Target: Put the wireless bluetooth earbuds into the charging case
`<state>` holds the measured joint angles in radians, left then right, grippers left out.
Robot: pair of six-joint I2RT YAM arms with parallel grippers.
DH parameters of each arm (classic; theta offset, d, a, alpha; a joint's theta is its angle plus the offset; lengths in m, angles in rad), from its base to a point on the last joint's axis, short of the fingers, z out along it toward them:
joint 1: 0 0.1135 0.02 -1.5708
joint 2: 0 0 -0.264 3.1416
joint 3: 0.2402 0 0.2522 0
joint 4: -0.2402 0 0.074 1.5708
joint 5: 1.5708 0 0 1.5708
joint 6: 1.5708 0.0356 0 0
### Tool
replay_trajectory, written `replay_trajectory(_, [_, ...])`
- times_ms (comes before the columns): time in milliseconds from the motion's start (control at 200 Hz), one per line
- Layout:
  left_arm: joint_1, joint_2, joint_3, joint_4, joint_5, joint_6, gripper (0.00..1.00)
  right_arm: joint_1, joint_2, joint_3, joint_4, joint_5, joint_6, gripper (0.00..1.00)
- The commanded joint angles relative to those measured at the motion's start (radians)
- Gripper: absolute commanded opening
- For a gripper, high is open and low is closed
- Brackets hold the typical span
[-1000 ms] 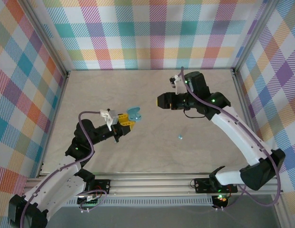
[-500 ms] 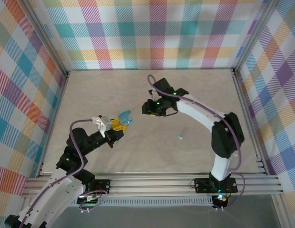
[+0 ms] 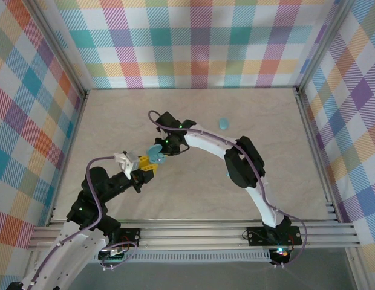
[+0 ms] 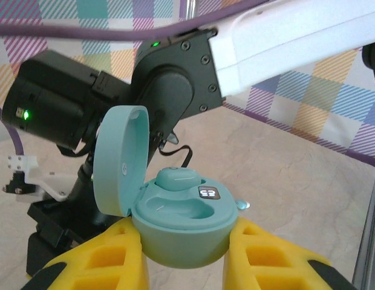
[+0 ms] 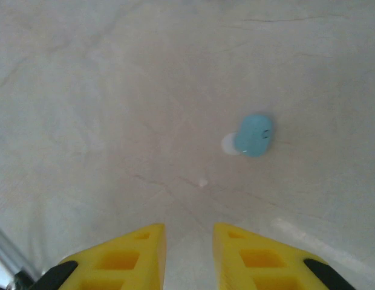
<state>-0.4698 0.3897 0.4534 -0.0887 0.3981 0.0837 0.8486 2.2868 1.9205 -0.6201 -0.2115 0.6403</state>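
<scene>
My left gripper (image 4: 182, 244) is shut on the teal charging case (image 4: 184, 232), its yellow fingers pressing both sides. The lid (image 4: 120, 158) stands open to the left. One earbud (image 4: 178, 177) sits in the back socket, and the front socket is empty. In the top view the case (image 3: 154, 152) is held above the table left of centre, with my right gripper (image 3: 166, 146) close beside it. The right gripper (image 5: 189, 232) is open by a narrow gap with nothing between its fingers. A loose earbud (image 5: 254, 134) with a white tip lies on the table ahead of it. A tiny bud (image 4: 244, 205) lies beyond the case.
A small rounded teal piece (image 3: 224, 124) lies on the table toward the back. The right arm (image 3: 236, 158) stretches across the middle of the table. Its black wrist (image 4: 169, 78) looms just behind the case. Plaid walls (image 3: 193, 42) enclose the table.
The right arm has swung left across the table to the held case, and its jaws have narrowed. The left gripper has drawn the case slightly left and nearer. The teal piece at the back is uncovered.
</scene>
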Motion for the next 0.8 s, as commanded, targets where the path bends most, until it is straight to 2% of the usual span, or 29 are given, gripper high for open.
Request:
replay_trajectory(0, [-0.006,-0.020,0.036,-0.017,-0.012,0.018,0.06,-0.007,0.018,0.041,-0.030,0.067,0.029,0.28])
replay_trajectory(345, [-0.006,-0.027,0.038,-0.032,-0.010,0.025,0.06,0.003,0.096,0.129,-0.073,0.115,-0.003,0.34])
replay_trajectory(795, [-0.005,-0.046,0.041,-0.051,-0.007,0.030,0.06,0.019,0.165,0.202,-0.114,0.153,-0.045,0.34])
